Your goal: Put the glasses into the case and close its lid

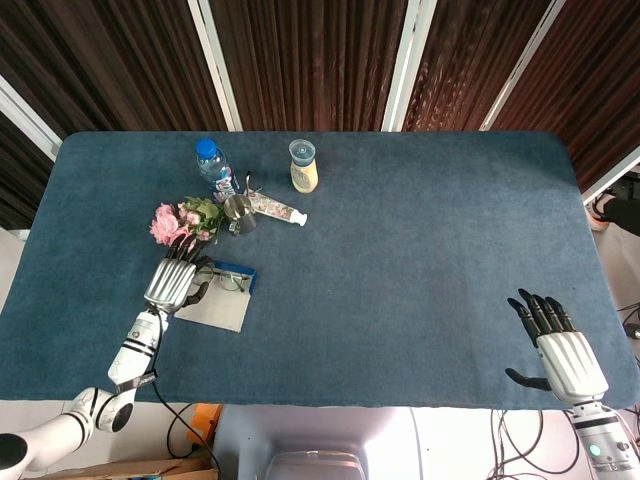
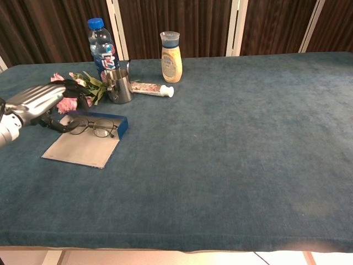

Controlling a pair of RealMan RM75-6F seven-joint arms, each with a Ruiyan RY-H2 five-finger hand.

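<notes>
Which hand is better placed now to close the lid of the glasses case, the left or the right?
Probably the left hand: it is right beside the glasses and the case. The right hand hovers far across the table.

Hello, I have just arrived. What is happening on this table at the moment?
The robot is moving its left hand beside a pair of glasses on an open case near the left edge of the table. The glasses lie on the open case, whose lid is not closed. The left hand hovers just beside the glasses with fingers curled; whether it touches them cannot be told. The right hand hovers open at the near right corner, holding nothing. A bottle, a metal cup and flowers stand behind the case.
</notes>
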